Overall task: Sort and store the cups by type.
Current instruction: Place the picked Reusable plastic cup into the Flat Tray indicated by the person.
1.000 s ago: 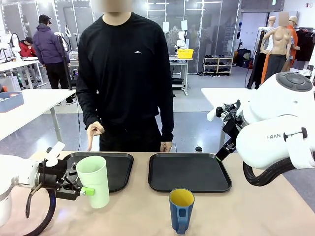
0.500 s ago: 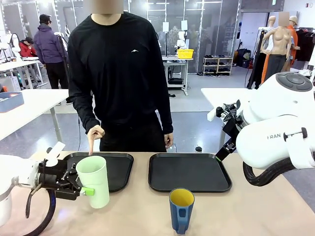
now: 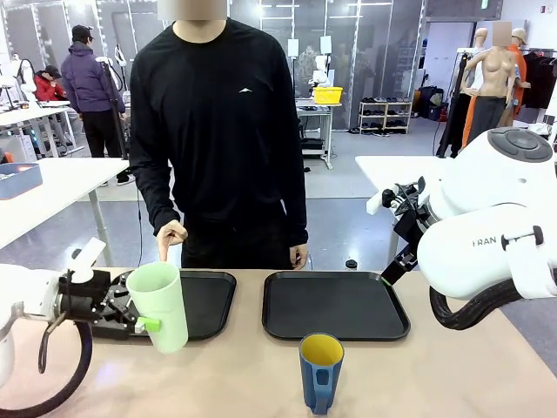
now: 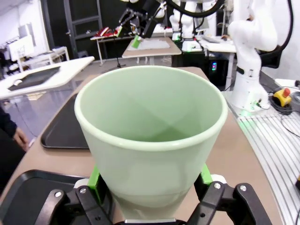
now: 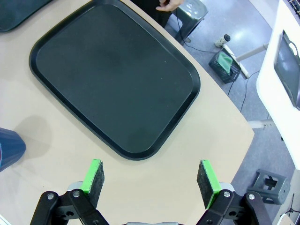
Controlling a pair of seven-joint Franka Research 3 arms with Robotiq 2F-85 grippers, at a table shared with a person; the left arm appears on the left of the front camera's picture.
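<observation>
The left gripper point(image 4: 150, 180) pinches the mint-green tumbler point(image 3: 161, 305) low on its wall, one green pad point(image 4: 95, 178) on each side. The tumbler leans slightly. Its rim is turned up and its inside shows bare mint plastic. Whether its base touches the tabletop point(image 3: 244, 374) I cannot tell.

The tumbler is at the middle of the left tray's near edge, overlapping the tray in the front view. The tray is black with a low raised rim and a bare floor. At its far edge the person's hand point(image 3: 171, 233) points one finger down, just above the rim.

The right tray point(image 3: 335, 305) lies just to the right of the left tray, with a narrow strip of tabletop between their rims. It is also black and bare.

The dark blue mug point(image 3: 321, 370) stands upright, well to the right of the left tray and nearer the robot. Its handle faces the camera and its yellow inside shows. It is well apart from the tumbler, and an open stretch of tabletop runs between them along the trays' near rims.

The right gripper point(image 5: 151, 180) hangs spread wide and holds nothing. It is far to the right of the left tray, above bare tabletop just off the right tray's rim.
</observation>
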